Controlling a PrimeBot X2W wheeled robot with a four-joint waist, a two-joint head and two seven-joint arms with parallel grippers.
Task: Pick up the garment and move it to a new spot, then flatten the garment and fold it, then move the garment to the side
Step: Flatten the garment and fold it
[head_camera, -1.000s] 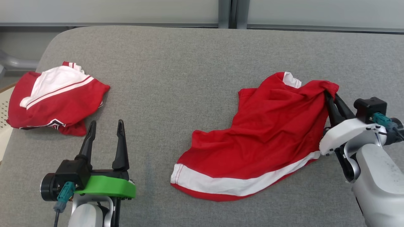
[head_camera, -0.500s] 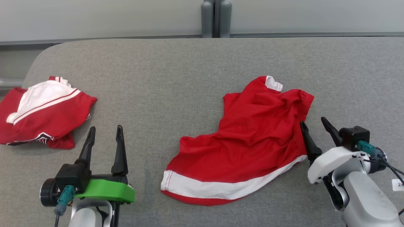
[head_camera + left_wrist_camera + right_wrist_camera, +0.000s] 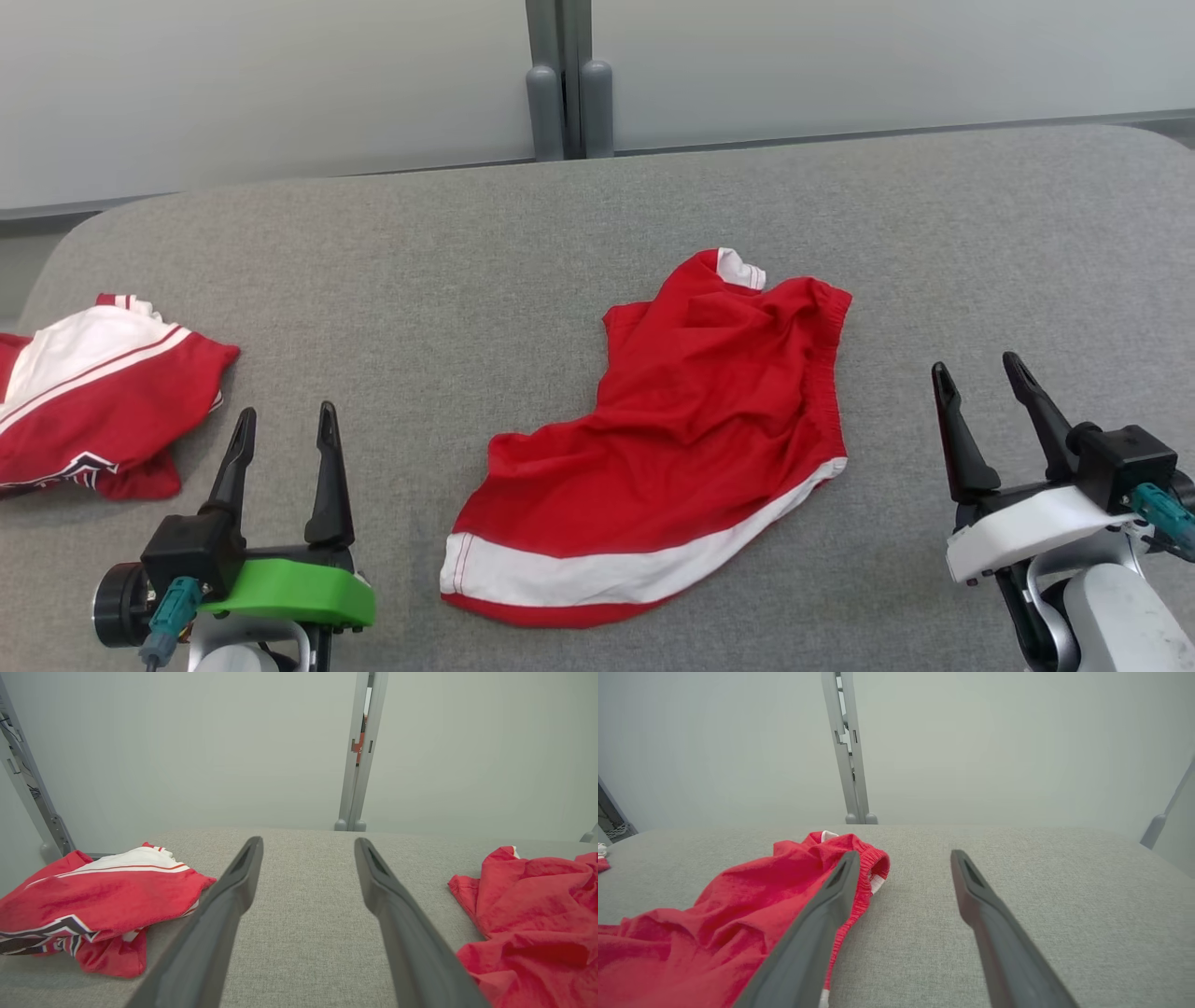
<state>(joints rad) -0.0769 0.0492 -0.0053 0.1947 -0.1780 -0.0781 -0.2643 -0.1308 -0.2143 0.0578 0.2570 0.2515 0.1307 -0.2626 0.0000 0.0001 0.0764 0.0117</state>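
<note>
R gripper let go of red shorts, pulled back right, fingers spread; L gripper spread too. Relocation prob. done, flattening next.

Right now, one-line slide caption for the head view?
Rumpled red shorts on the grey table between the left gripper and right gripper, jaws open; a second red-and-white garment lies at left.
</note>
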